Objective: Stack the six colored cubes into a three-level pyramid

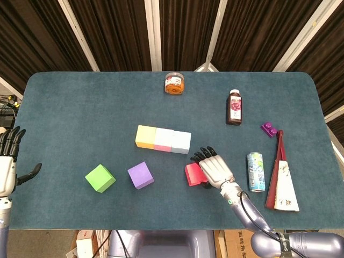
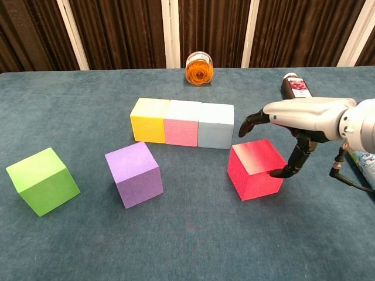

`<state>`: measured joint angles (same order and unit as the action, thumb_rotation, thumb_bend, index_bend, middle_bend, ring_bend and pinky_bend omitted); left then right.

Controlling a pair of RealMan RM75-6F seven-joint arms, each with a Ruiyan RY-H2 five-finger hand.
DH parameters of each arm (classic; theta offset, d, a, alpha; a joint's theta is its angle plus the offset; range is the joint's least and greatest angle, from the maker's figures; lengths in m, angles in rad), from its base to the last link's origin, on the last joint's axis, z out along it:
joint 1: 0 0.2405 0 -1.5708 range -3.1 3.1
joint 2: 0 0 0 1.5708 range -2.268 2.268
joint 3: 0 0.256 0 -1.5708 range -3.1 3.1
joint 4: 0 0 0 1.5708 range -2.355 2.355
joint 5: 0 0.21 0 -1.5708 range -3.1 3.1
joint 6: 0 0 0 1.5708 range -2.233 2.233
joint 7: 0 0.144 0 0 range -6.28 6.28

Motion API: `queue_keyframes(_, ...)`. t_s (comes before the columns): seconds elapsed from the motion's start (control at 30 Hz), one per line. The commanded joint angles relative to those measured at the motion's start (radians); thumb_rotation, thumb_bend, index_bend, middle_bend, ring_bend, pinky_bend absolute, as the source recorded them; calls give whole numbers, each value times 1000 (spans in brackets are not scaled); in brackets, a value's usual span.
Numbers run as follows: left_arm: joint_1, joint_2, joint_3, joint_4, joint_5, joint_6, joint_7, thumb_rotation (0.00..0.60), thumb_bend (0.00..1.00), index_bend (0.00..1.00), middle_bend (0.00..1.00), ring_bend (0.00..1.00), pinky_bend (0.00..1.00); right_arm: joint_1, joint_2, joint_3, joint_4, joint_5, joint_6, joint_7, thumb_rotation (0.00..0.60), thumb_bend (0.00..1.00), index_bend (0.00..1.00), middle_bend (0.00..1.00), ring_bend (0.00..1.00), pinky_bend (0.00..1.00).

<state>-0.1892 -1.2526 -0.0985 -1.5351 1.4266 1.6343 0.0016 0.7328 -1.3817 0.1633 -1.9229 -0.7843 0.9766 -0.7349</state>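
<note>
Chest view shows the red cube [image 2: 256,168] sitting on the blue desk [image 2: 187,246] just in front of a row of three touching cubes: the yellow cube [image 2: 149,120], the pink cube [image 2: 183,123] and the pale blue cube [image 2: 215,126]. The right hand [image 2: 299,117] hovers over the red cube's right side, its fingers [image 2: 249,122] spread wide above the top face and the thumb reaching down to the cube's right edge; whether it actually touches I cannot tell, and the cube is not gripped. To the left, apart from the row, the purple cube [image 2: 135,174] and, further left, the green cube [image 2: 42,180] both sit turned at an angle. In the head view, the left hand [image 1: 7,161] hangs at the desk's left edge, fingers apart and holding nothing, well away from every cube. An orange jar [image 1: 174,83] lies on its side at the far side of the desk, a dark bottle [image 1: 234,107] lies to its right, and a can [image 1: 255,171], a small purple piece [image 1: 269,129] and a folded fan [image 1: 282,180] lie near the right edge.
</note>
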Motion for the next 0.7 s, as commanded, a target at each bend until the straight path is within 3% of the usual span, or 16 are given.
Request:
queue_keyframes(0.03, 2, -2, -5, -2, 0, -3, 5, 600, 273, 75, 35, 0, 0, 13, -8, -7, 12, 12, 1, 2, 600, 278, 226, 193, 2, 0)
queue_keyframes(0.7, 13, -19, -33, 4, -2, -17, 25, 600, 273, 86, 29, 0, 0, 56, -39, -27, 51, 27, 35, 53, 600, 278, 343, 308, 99, 0)
